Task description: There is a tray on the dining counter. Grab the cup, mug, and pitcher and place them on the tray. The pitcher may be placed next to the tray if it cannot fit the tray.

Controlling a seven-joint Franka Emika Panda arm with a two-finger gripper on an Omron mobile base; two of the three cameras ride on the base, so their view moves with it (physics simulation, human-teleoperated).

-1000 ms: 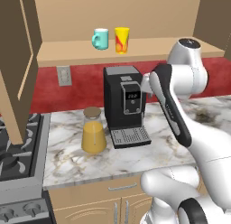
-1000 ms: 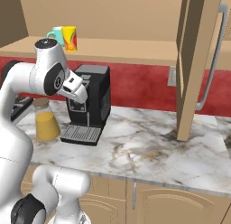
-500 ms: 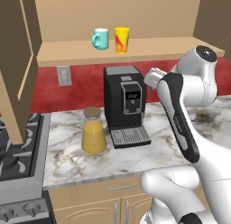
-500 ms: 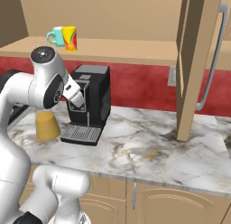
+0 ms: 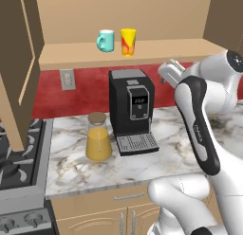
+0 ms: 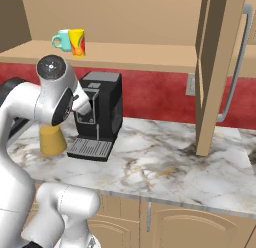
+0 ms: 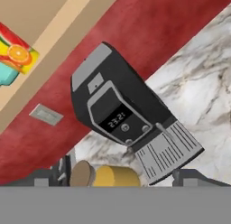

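In the right base view the arm hides most of the pitcher (image 6: pixel 51 139); whether the gripper (image 5: pixel 167 70) is spread or pressed together cannot be told; the arm is bent high beside the coffee machine (image 5: pixel 131 111), hand further right in the left base view than 1 second ago; mug (image 5: pixel 105 40) and cup (image 5: pixel 128 41) touch on the shelf (image 5: pixel 180 48).

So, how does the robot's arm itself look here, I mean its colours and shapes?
The arm is made of glossy white, rounded segments with dark grey to black bands at the joints. A round dark cap with a small pale dot closes one joint. One white link carries faint grey lettering, too small to read. The fingers are small and light grey. No loose cables are visible.
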